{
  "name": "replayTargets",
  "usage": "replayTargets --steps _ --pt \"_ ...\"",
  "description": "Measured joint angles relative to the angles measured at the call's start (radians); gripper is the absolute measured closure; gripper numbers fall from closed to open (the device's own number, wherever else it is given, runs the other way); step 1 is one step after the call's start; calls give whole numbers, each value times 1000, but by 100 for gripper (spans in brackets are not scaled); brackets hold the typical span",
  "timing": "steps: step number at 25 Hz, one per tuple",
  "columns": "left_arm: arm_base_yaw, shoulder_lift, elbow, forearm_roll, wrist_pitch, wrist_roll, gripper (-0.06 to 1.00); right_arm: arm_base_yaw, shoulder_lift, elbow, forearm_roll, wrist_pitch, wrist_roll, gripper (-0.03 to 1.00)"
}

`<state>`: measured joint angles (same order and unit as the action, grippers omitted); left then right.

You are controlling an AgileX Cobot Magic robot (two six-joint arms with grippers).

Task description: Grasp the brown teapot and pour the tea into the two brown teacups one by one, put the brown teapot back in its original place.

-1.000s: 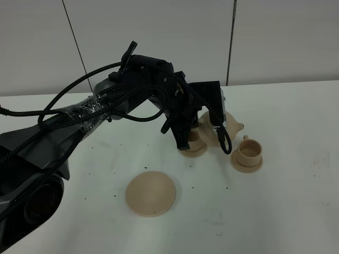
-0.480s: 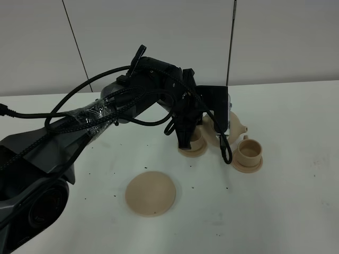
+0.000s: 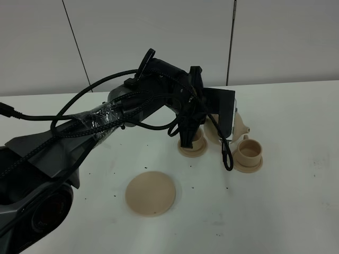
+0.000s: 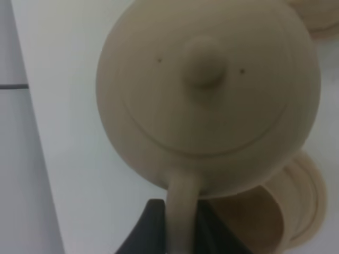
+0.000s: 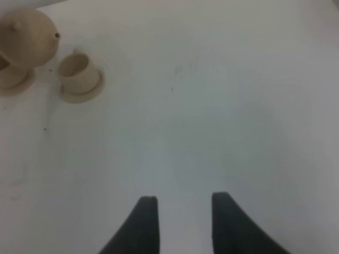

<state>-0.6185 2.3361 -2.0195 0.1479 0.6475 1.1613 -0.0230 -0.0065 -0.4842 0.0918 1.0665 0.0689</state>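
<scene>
The brown teapot (image 4: 206, 90) is hanging right of centre in the high view, its loop handle pinched in the closed left gripper (image 4: 179, 225), spout pointing right just above the right teacup (image 3: 248, 151) while the left teacup (image 3: 195, 139) is sitting half hidden behind the claw. The wide saucer (image 3: 150, 193) is lying at lower centre of the white table (image 3: 286, 206), which is showing scattered dark specks below pale wall panels (image 3: 159, 37) split by dark seams. The right gripper (image 5: 183, 211) is hovering, jaws apart, over plain tabletop.
</scene>
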Motion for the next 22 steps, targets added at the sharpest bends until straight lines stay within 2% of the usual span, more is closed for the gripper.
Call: replayTargets --steps 5,22 --pt "-4 0 0 41 -1 14 78 0 0 0 0 0 0 73" --pt "-6 0 0 41 -9 170 78 0 0 0 0 0 0 73"
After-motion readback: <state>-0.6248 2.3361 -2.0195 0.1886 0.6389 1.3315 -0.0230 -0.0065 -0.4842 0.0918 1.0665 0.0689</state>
